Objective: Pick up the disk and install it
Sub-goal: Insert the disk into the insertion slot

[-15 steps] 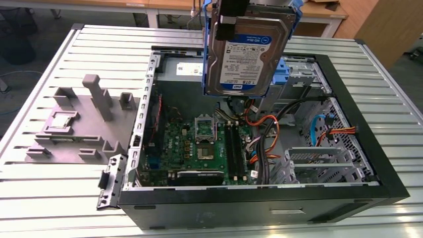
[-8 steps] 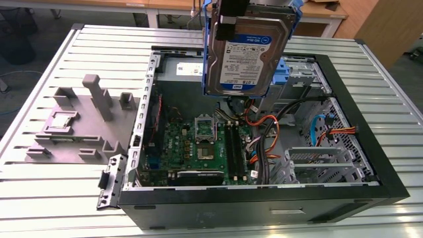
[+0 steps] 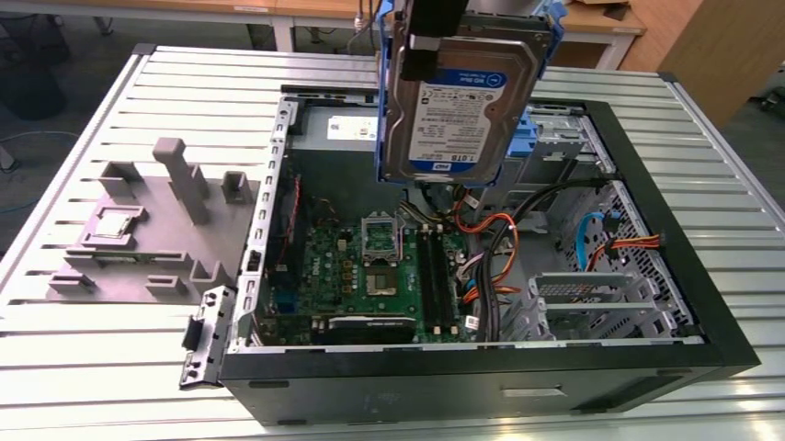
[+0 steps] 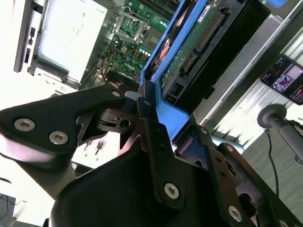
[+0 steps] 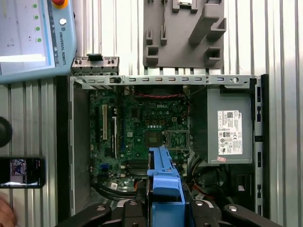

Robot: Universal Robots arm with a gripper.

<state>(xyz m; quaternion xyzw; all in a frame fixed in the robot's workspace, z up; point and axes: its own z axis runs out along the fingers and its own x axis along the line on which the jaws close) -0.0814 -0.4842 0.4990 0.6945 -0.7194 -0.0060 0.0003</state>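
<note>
The disk (image 3: 460, 110), a silver hard drive with a white-and-blue label in a blue plastic bracket, hangs upright in the air over the far part of the open computer case (image 3: 687, 303). My gripper (image 3: 429, 41) comes down from above and is shut on the disk's upper end. In the second wrist view my gripper (image 4: 147, 104) has its black fingers clamped on the blue bracket, with the disk's (image 4: 199, 42) circuit-board side beyond them. In the first wrist view the bracket's blue edge (image 5: 163, 179) sits between my gripper's fingers (image 5: 164, 201), over the motherboard (image 5: 142, 127).
A drive cage (image 3: 589, 299) and orange cables (image 3: 491, 248) fill the case's right side, with the power supply (image 5: 227, 127) at the far end. A grey fixture (image 3: 147, 230) holding a small silver chip lies left of the case. A teach pendant (image 5: 33, 38) and a phone (image 5: 21, 171) lie nearby.
</note>
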